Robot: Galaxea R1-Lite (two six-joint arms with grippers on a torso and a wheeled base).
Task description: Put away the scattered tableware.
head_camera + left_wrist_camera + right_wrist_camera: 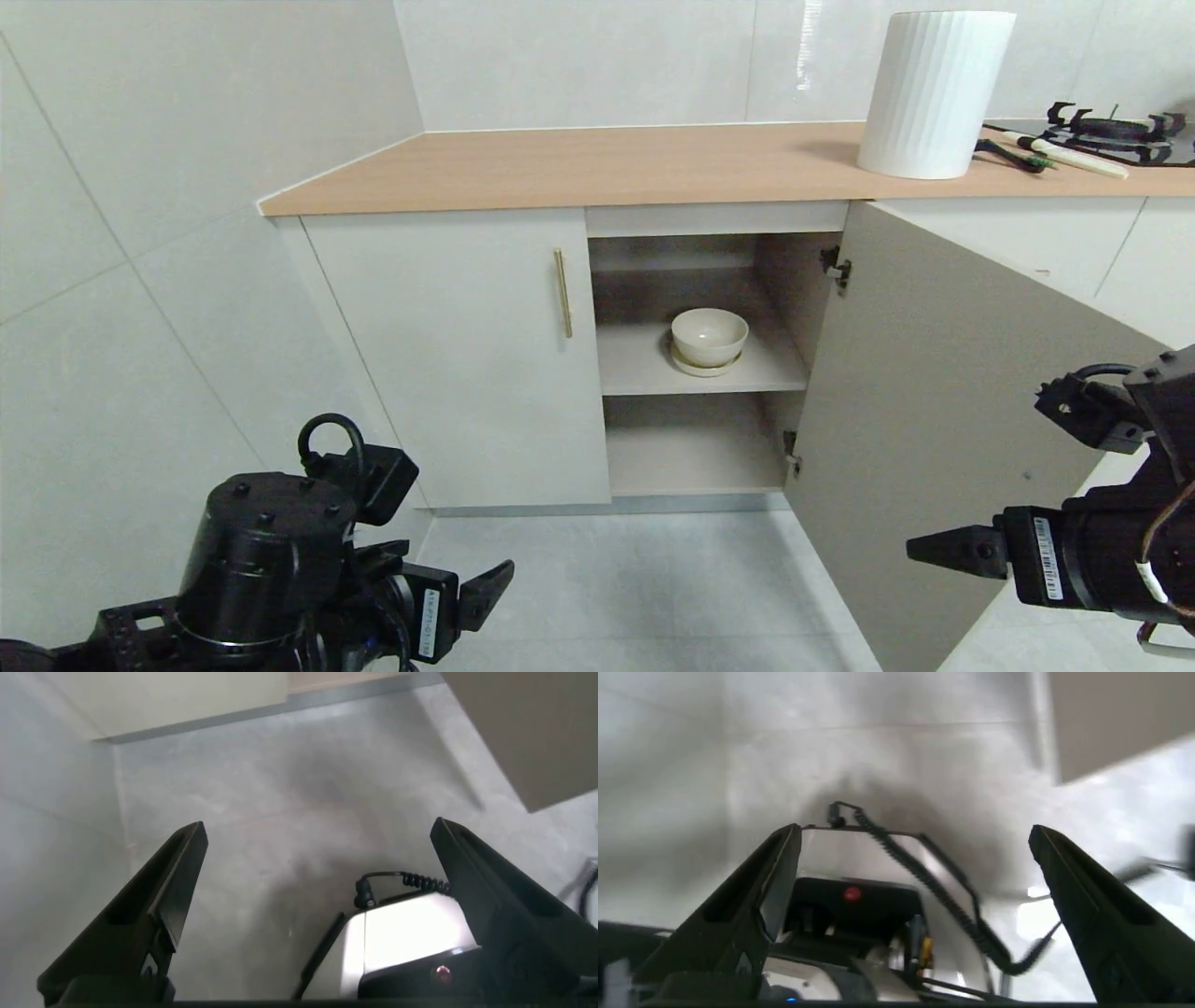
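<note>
Black left gripper (318,829) jaws wide, empty, right gripper (915,833) likewise.

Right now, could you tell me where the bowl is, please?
In the head view the bowl sits on a small plate on the upper shelf of the open cabinet, just right of the closed door's handle, under the countertop.

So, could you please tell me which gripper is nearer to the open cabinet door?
Right. The right gripper hangs low, close by the open cabinet door; the left gripper is low, before the closed door, across the opening.
</note>
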